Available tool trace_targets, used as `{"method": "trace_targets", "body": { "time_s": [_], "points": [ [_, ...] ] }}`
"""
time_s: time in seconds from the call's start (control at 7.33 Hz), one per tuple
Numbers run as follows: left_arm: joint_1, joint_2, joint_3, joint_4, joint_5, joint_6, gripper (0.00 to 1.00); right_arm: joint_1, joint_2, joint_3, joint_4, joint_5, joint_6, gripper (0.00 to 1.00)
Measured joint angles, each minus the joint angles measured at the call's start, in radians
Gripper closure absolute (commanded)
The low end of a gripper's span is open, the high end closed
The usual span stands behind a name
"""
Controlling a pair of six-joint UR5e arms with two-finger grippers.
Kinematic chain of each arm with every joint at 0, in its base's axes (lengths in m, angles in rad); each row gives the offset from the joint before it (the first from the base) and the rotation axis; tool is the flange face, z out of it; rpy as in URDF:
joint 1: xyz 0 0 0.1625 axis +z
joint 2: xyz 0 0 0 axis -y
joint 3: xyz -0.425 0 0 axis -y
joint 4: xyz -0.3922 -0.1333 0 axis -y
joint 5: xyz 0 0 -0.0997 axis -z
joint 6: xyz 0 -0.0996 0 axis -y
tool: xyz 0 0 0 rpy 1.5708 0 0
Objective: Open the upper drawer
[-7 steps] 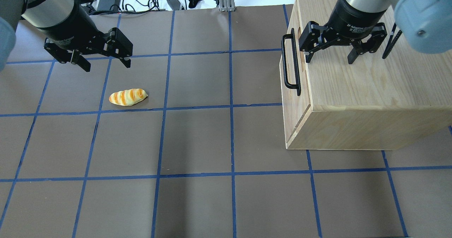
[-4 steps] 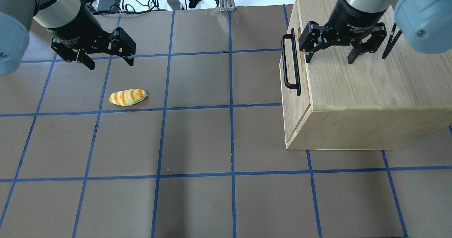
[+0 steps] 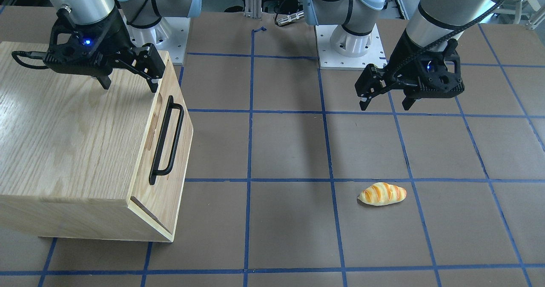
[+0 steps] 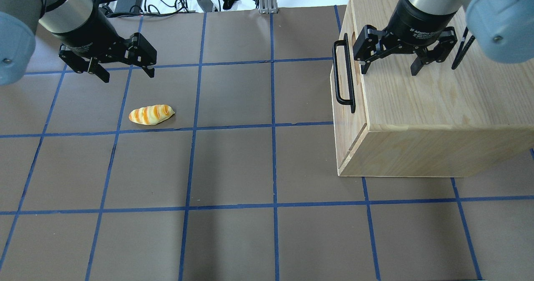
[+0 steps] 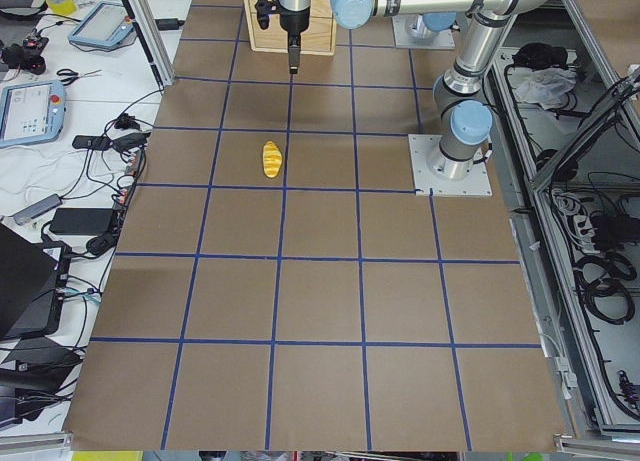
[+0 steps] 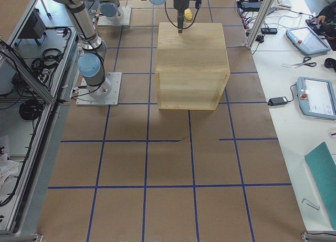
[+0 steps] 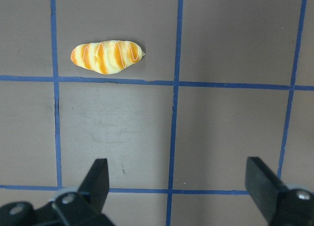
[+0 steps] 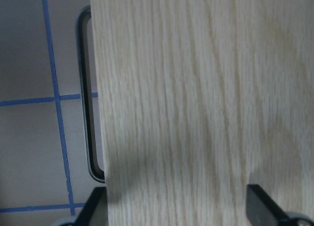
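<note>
The left end effector point(image 4: 127, 76) has drifted slightly since half a second ago, while the right end effector point(image 4: 389, 71) has not budged. Both are spread wide and hold nothing. The right one hovers over the cabinet point(image 4: 438, 101) top, near its front edge, where the upper drawer point(image 3: 183, 142) sits shut, its black handle point(image 4: 344, 72) untouched. The left one hangs well away from the cabinet, near a bread roll point(image 4: 151, 114).

Brown table point(image 4: 233, 168) with blue tape grid point(image 4: 274, 168), striped bread roll point(image 4: 151, 114) lying flat, wooden cabinet point(image 4: 438, 106) standing well apart
</note>
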Motion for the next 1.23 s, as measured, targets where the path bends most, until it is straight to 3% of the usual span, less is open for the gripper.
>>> {"method": "trace_targets", "body": {
  "time_s": [0.27, 1.23],
  "points": [
    [-0.032, -0.028, 0.002, 0.047, -0.087, -0.045, 0.00, 0.000, 0.000, 0.000, 0.000, 0.001, 0.000, 0.00],
    [-0.321, -0.170, 0.020, 0.384, -0.151, -0.247, 0.00, 0.000, 0.000, 0.000, 0.000, 0.001, 0.000, 0.00]
  ]
}}
